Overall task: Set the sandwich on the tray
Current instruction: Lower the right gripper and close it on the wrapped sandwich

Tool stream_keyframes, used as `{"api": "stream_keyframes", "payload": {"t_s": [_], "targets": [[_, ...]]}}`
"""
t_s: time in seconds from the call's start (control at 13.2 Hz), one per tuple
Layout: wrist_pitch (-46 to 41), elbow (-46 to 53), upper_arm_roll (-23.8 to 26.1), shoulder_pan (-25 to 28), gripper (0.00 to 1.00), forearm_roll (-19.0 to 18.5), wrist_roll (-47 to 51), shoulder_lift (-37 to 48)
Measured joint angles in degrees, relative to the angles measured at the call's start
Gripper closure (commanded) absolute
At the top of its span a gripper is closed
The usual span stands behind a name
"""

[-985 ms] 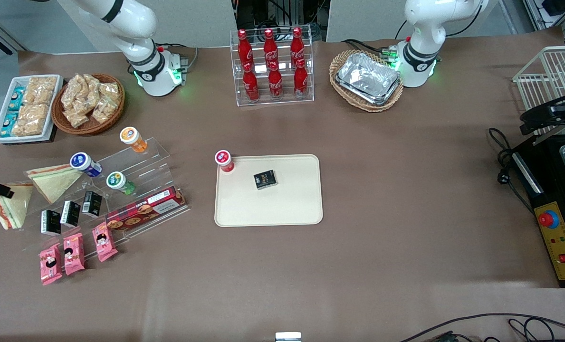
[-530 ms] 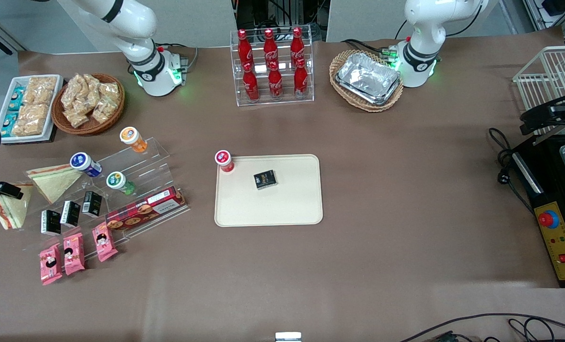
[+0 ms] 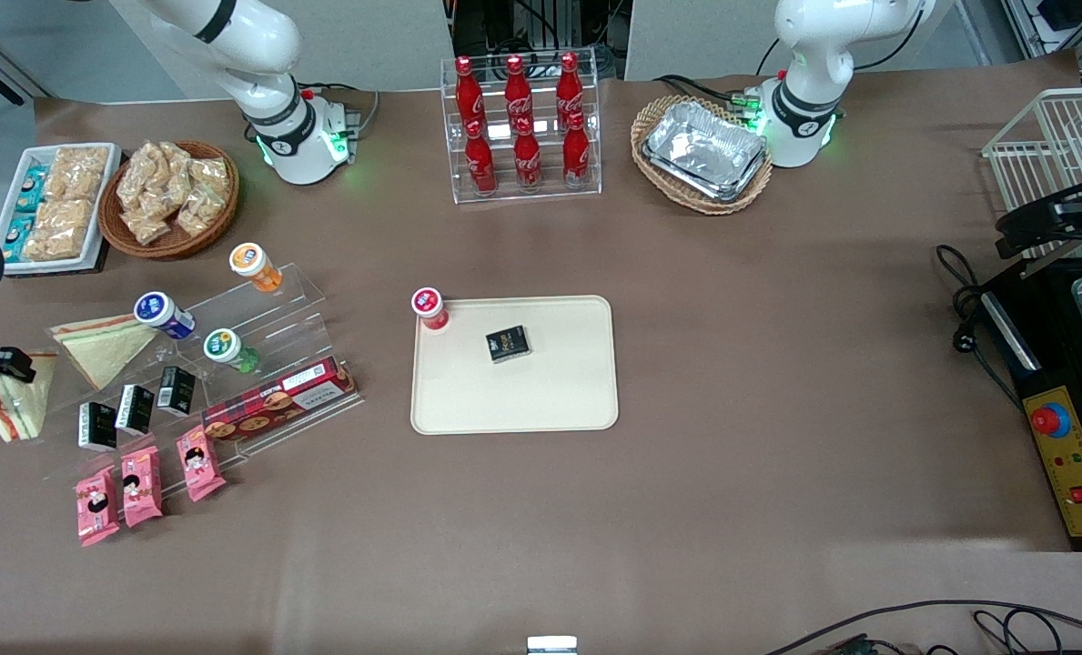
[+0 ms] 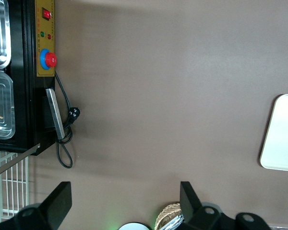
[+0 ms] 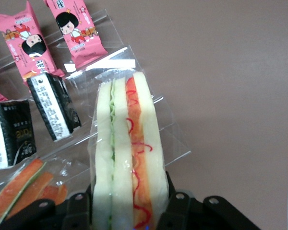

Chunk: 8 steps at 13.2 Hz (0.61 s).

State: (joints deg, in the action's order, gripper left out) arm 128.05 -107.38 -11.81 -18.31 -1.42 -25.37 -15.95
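Sandwich picked, tray not reached

The sandwich point(image 5: 127, 158) is pinched on its 2 flat sides by the tool point(image 5: 129, 203), at the working arm's end of the table point(image 3: 732, 364). It must be carried to the tray point(image 3: 541, 391), which is well apart. There, 1 red-capped cup point(image 3: 429, 307) and 1 black box point(image 3: 508, 343) are seen. No writing on the wrap can be read.

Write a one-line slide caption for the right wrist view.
Gripper shut on the wrapped sandwich, with pink snack packs and black boxes on the clear acrylic stand.
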Motion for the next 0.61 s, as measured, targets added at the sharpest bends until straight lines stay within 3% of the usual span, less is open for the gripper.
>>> {"api": "stream_keyframes", "payload": {"t_s": [0.23, 0.61], "targets": [[-0.4, 1.9, 0.0, 0.0, 0.49, 0.0, -2.9, 0.5], [-9.0, 8.2, 0.4, 1.4, 0.49, 0.0, -14.7, 2.2]]}}
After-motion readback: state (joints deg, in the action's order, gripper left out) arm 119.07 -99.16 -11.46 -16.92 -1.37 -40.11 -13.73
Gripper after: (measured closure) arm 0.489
